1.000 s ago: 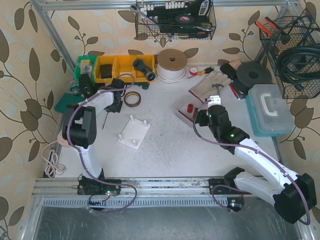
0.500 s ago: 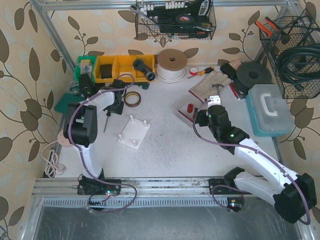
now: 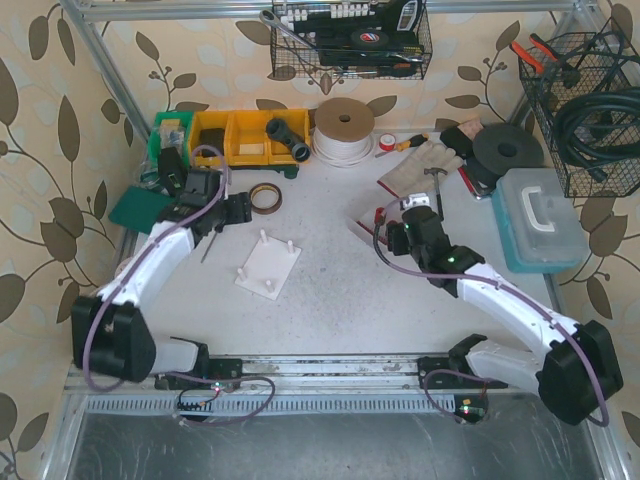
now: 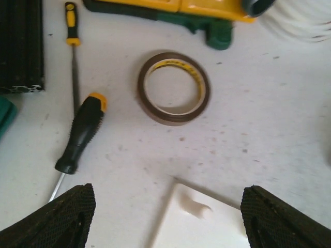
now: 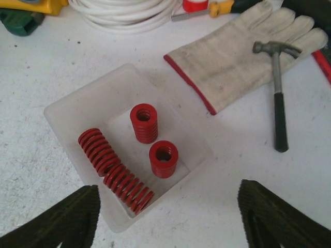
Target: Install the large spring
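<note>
Two long red springs (image 5: 98, 150) (image 5: 128, 188) lie end to end in a clear plastic tray (image 5: 67, 106), with two short red springs (image 5: 143, 123) (image 5: 164, 158) standing upright beside them. My right gripper (image 5: 170, 222) hovers open just in front of the tray's near corner, holding nothing; from above it (image 3: 388, 232) is at the tray (image 3: 365, 232). The white plate with pegs (image 3: 268, 268) lies at mid-table. My left gripper (image 4: 173, 222) is open and empty above the plate's far corner (image 4: 207, 227), seen from above as the left gripper (image 3: 232, 212).
A brown tape roll (image 4: 173, 88) and a black-handled screwdriver (image 4: 80, 134) lie just beyond the left gripper. A work glove (image 5: 238, 51) and a hammer (image 5: 279, 93) lie right of the tray. Yellow bins (image 3: 240, 135), a white cable coil (image 3: 345, 130) and a toolbox (image 3: 540, 215) line the back and right.
My left gripper has opened from shut, and the left arm's elbow has swung down to the lower left. My right gripper has edged toward the tray and its jaws have narrowed a little.
</note>
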Tool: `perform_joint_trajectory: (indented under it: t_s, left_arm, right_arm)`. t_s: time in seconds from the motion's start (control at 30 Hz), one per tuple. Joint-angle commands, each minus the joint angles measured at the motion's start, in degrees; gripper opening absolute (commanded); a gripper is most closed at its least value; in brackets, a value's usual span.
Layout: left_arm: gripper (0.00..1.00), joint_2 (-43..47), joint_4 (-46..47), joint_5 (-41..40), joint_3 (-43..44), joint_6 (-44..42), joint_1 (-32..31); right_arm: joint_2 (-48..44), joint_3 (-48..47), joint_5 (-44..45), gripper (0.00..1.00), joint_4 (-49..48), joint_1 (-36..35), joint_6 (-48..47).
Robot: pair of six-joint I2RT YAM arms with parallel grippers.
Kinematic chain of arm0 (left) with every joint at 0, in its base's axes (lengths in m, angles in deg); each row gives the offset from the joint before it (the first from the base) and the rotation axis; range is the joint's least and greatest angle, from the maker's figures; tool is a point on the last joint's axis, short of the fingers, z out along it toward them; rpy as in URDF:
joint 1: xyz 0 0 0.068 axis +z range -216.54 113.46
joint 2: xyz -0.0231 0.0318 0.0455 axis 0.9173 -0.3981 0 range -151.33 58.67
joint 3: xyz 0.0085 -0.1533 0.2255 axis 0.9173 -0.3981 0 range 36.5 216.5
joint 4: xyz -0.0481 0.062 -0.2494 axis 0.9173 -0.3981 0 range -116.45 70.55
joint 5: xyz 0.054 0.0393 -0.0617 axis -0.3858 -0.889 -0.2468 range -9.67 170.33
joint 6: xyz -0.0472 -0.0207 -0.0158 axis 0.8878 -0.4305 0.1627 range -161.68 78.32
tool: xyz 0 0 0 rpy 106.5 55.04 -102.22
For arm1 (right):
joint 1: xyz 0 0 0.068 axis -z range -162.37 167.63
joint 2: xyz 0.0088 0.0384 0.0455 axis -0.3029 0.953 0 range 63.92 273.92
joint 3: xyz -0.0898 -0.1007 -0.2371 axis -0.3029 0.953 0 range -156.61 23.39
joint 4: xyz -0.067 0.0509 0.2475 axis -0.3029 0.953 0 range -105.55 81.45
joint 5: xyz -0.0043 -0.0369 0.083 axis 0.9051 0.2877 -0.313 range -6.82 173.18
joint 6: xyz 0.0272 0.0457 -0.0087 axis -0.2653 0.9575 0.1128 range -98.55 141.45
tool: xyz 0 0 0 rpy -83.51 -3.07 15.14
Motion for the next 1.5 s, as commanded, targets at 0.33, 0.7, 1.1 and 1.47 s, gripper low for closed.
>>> perform_joint_trajectory:
  t_s: [0.33, 0.7, 1.1, 1.47]
  left_arm:
    - [0.8, 21.59, 24.07, 5.31, -23.58, 3.91, -5.82]
    - [0.8, 23.61, 28.32, 2.66, -27.99, 1.84, -7.07]
    - [0.79, 26.3, 27.19, 0.16, -28.16, 1.25, -8.93]
    - [0.79, 27.89, 25.86, -1.84, -28.06, 0.7, -9.92]
  right_arm:
    - [20.41, -17.04, -10.9, 0.45, 11.0, 5.82, -0.79]
    - [33.84, -26.68, -6.8, 0.46, 18.21, 5.77, 2.53]
    - [42.04, -30.94, -6.11, 0.49, 21.09, 4.99, 6.5]
    - [42.19, -30.82, -5.6, 0.49, 21.35, 4.13, 6.36]
